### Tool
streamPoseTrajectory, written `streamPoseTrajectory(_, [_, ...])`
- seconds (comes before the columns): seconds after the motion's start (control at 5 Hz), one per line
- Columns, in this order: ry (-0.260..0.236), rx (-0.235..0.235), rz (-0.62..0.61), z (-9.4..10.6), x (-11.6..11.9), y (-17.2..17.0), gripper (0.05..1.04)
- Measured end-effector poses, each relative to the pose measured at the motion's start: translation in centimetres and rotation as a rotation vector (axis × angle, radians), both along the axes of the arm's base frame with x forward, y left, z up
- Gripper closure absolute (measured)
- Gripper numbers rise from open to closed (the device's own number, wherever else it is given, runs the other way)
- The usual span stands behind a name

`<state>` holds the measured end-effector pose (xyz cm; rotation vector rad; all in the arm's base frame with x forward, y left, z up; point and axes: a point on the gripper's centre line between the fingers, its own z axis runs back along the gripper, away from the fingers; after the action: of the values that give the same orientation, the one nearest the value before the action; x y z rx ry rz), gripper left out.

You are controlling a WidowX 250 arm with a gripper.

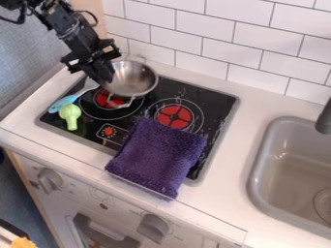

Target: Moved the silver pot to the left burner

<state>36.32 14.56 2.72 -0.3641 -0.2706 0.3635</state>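
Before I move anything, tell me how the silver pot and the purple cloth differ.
The silver pot is shiny and round; the purple cloth is fuzzy and four-cornered. The pot is toward the back, the cloth toward the front. Both overlap the black stovetop.

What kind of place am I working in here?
It looks like a toy kitchen: a stovetop with red burner circles, a sink set in the counter, and oven knobs on the front below.

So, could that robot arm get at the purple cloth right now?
Probably yes: nothing lies on the purple cloth, though the gripper, now at the silver pot, would have to come across first.
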Motion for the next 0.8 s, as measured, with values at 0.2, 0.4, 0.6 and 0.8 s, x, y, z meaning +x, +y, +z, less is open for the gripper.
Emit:
streamPoseTrajectory(0.2, [-0.006,-0.018,0.029,0.0,0.1,-0.1,0.532])
streamPoseTrajectory(0.4, [-0.002,-0.017,0.03,-0.1,0.1,-0.1,0.224])
streamPoseTrajectory(0.6, [0.011,-0.027,0.028,-0.3,-0.3,-0.4,0.073])
streamPoseTrajectory(0.8, [-0.013,-0.012,0.023,0.9,-0.3,-0.4,0.078])
